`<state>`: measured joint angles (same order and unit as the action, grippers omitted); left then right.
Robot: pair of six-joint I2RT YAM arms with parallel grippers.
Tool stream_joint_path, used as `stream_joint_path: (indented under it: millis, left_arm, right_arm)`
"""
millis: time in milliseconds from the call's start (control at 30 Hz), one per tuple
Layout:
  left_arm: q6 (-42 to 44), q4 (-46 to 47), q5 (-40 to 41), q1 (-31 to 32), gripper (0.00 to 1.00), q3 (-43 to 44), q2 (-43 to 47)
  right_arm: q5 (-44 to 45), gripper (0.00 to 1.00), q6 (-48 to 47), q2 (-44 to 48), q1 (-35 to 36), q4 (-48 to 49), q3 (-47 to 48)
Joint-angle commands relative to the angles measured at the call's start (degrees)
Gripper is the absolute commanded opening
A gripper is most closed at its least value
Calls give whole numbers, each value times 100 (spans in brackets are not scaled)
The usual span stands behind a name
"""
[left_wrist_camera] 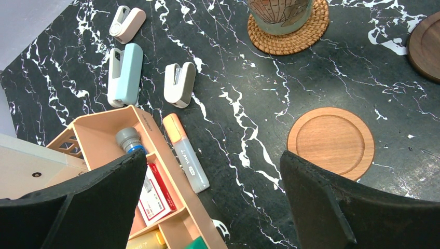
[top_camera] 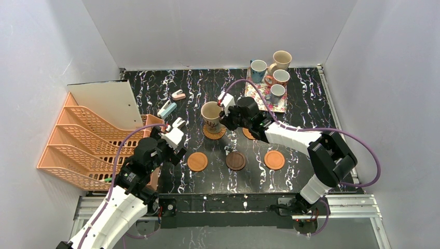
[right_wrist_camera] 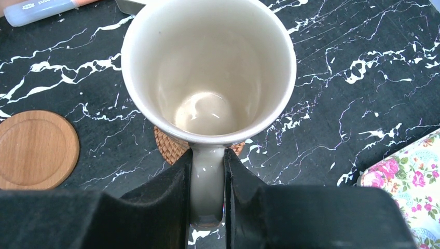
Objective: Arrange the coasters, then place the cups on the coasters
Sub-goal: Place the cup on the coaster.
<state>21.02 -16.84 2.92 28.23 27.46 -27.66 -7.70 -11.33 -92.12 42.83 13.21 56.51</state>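
Between the fingers of the right gripper [right_wrist_camera: 207,171], clamped from both sides, stands the handle of a beige mug [right_wrist_camera: 207,78]. Its inside is glossy cream and empty, the rim is wide, and the outer wall is patterned. Directly below it lies a woven coaster [right_wrist_camera: 167,148]. The mug's base appears to sit on it, though the wrist view hides the contact.

The right arm is stretched forward and leftward, with its jaws closed on the handle. Left of those jaws lies a smooth coaster [right_wrist_camera: 36,150]; to their right is a corner of the tray [right_wrist_camera: 410,181].

Nearer the bases, the left gripper [left_wrist_camera: 212,161] hovers well above the table, jaws wide apart, holding nothing. The smooth coaster lies just ahead of its right finger. A dark coaster [left_wrist_camera: 428,44] farther right is cut off by the frame edge.

A second woven coaster [top_camera: 249,134] is mostly hidden under the right arm. Four more cups [top_camera: 276,78] stand on the tray, beyond the right jaws, their patterns too small to read.
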Motion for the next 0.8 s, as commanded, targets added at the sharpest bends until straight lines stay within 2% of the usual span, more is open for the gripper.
stream_joint_path:
  millis: [0,767]
  left_arm:
    - [43,-82,-72,-28,98,-48,50]
    - [35,-73,-80,-28,98,-48,37]
  right_arm:
    - [-146,1,-188,420,-3,1146,85]
    - [-249,1,-260,351,0,1131,34]
